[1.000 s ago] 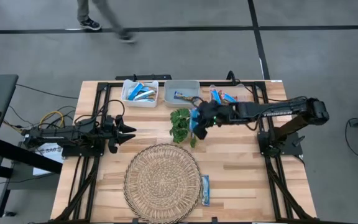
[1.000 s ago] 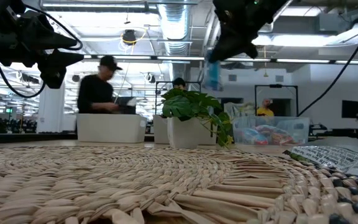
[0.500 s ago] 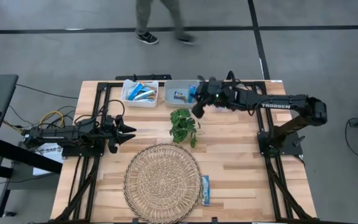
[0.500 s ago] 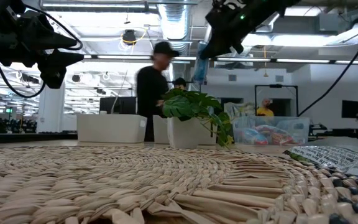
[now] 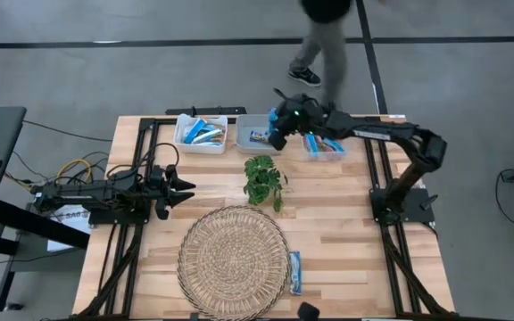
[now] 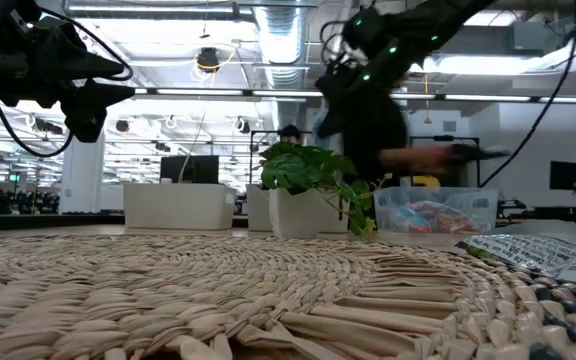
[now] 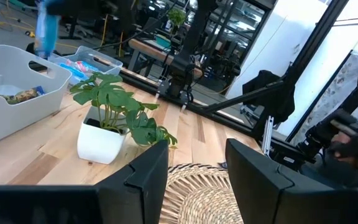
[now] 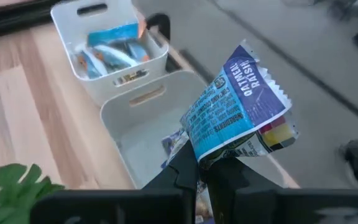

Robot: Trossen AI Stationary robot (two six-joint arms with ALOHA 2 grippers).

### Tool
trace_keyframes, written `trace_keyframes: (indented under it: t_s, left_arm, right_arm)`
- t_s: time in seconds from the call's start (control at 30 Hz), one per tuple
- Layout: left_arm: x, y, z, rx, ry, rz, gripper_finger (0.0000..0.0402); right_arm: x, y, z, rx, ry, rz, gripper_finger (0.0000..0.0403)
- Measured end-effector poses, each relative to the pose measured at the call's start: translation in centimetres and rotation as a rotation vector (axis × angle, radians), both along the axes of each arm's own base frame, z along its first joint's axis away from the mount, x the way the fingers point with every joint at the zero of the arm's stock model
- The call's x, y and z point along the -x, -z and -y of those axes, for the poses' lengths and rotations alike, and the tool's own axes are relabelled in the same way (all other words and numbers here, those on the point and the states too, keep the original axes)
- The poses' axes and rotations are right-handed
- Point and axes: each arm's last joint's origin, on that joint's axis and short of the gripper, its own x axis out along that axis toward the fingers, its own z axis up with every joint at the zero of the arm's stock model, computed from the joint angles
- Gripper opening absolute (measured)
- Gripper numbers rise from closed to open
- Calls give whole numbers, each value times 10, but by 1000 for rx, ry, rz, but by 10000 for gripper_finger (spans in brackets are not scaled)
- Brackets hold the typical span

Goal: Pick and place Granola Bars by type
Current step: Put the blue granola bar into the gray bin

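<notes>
My right gripper [image 5: 281,127] hangs over the middle white bin [image 5: 259,141] at the table's far edge, shut on a blue granola bar [image 8: 238,102] printed "Oatmeal Raisin". That bin holds one bar [image 8: 171,144]. The white bin to its left [image 5: 202,133] has several blue bars, and so does the clear container [image 5: 325,144]. One more blue bar [image 5: 295,272] lies flat on the table beside the woven mat. My left gripper [image 5: 188,187] waits open at the table's left, touching nothing. My right gripper pinches the blue bar by one short end [image 8: 207,154] between its two fingers. The bar is lifted clear and sticks out beyond the fingertips over the middle bin. In the low view the bar [image 6: 322,118] hangs below the gripper, above the plant.
A small green plant in a white pot [image 5: 262,179] stands near the table's middle, just in front of the bins. The round woven mat [image 5: 233,259] covers the near middle. A person [image 5: 321,40] walks on the floor beyond the far edge.
My right gripper has carried the blue bar from above the plant toward the table's far edge and now stands over the middle bin, still shut on it. A person has walked from left to right behind the table.
</notes>
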Motion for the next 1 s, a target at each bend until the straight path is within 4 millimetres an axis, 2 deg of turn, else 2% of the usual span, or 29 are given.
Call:
trace_keyframes:
  t_s: [0.23,0.5,0.87,1.0]
  left_arm:
    - [0,0,0,0,-1,0,153]
    - [0,0,0,0,-1,0,153]
    - [0,0,0,0,-1,0,153]
    - [0,0,0,0,-1,0,153]
  right_arm:
    - [-21,9,33,-120,-16,-93,10]
    - [-36,13,48,-179,-10,-175,19]
    - [-37,14,44,-192,-45,-209,141]
    - [-37,14,38,-233,-64,-217,173]
